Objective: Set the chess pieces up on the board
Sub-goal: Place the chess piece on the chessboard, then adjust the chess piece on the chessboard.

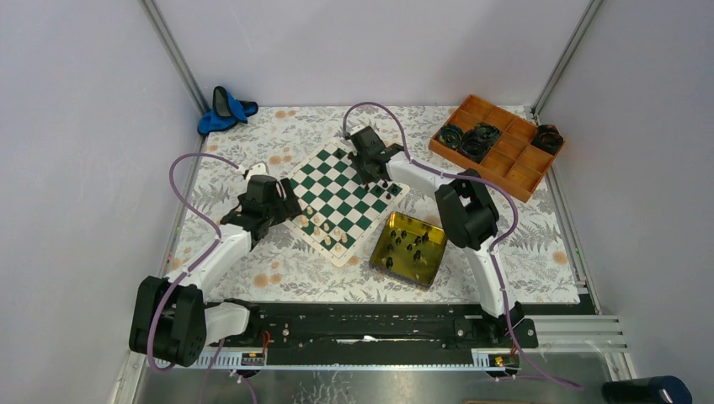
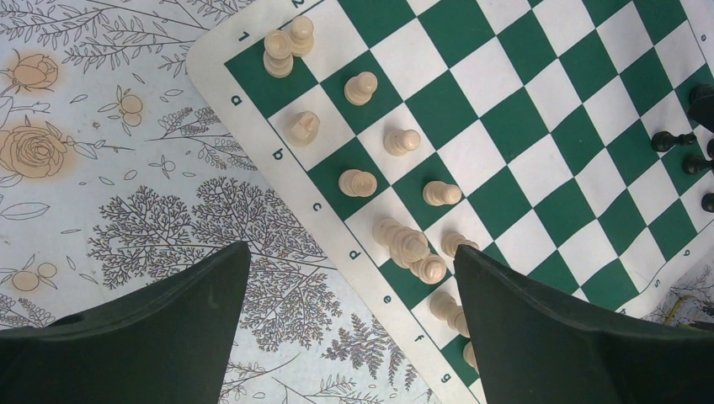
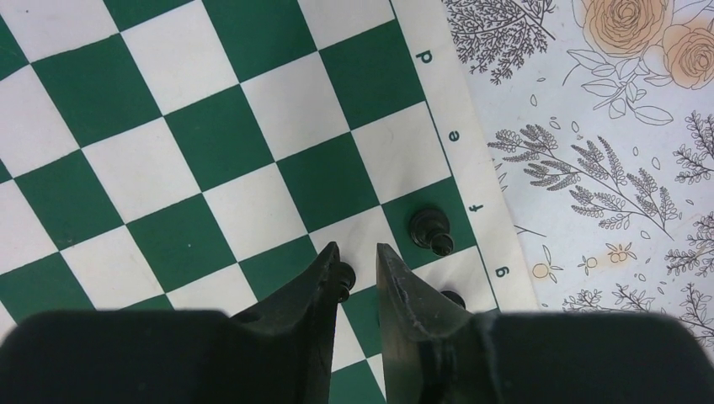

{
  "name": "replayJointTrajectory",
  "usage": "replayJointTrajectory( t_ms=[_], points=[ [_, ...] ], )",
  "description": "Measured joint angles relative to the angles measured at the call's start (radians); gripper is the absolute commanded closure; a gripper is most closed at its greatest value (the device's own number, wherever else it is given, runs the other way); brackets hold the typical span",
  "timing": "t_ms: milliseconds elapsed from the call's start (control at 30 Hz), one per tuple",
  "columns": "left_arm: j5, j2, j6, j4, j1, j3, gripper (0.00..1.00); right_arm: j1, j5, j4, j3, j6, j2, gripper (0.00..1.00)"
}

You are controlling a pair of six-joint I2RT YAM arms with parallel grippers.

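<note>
Board (image 3: 210, 151) — right jaws parted, black piece (image 3: 344, 279) between.

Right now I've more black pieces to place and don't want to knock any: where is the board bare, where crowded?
The middle of the board is bare, between the cream pieces on one lettered edge and the black pieces opposite. Crowded: the cream cluster at d to f, and around the right claw.

Plain pale-grey walls (image 1: 76, 126) enclose a floral tablecloth (image 1: 286, 269) (metal posts (image 1: 174, 50) at the corners).
</note>
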Motion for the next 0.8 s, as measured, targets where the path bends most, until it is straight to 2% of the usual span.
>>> replayJointTrajectory(
  t_ms=[167, 333, 667, 800],
  points=[
    [0.000, 0.000, 0.000, 0.000, 0.000, 0.000, 0.01, 0.000, 0.004, -0.002, 0.002, 0.000, 0.000, 0.74],
    [0.000, 0.000, 0.000, 0.002, 0.000, 0.000, 0.01, 0.002, 0.016, -0.003, -0.024, 0.000, -0.023, 0.84],
    [0.000, 0.004, 0.000, 0.005, 0.000, 0.000, 0.01, 0.034, 0.024, -0.006, -0.091, 0.000, -0.090, 0.98],
    [0.000, 0.004, 0.000, 0.006, 0.000, 0.000, 0.01, 0.053, 0.022, -0.006, -0.099, 0.000, -0.091, 1.00]
  ],
)
